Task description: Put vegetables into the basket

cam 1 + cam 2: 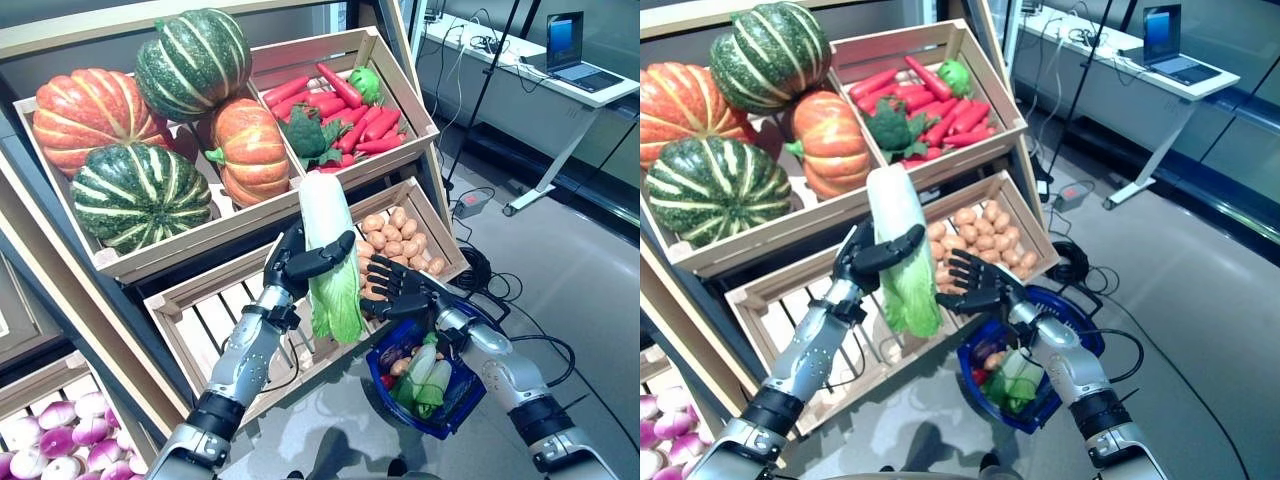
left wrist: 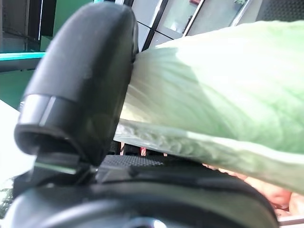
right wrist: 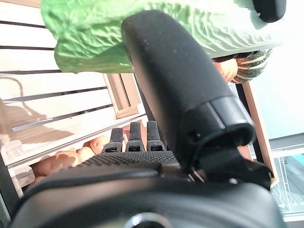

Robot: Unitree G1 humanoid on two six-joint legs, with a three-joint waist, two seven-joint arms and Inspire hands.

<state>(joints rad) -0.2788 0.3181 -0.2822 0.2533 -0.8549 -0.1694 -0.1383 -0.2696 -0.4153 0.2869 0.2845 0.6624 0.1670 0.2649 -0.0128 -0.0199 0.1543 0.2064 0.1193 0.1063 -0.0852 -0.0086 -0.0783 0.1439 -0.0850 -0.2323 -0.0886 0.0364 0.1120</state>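
My left hand (image 1: pixel 295 262) is shut on a long napa cabbage (image 1: pixel 330 240) and holds it upright in front of the crates, white stem up and green leaves hanging down. The left wrist view shows the thumb (image 2: pixel 80 80) pressed against the cabbage (image 2: pixel 223 85). Just right of the leafy end, my right hand (image 1: pixel 400 290) is open with its fingers spread toward the cabbage; I cannot tell if they touch. A blue basket (image 1: pixel 462 408) sits under my right forearm, holding green vegetables, something red and a potato.
The shelf's top crates hold orange and green pumpkins (image 1: pixel 140 190) and red vegetables with broccoli (image 1: pixel 340 110). Lower down are a potato crate (image 1: pixel 405 235) and a slatted crate (image 1: pixel 215 310). Purple onions (image 1: pixel 50 445) lie lower left. A desk with a laptop (image 1: pixel 570 45) stands far right.
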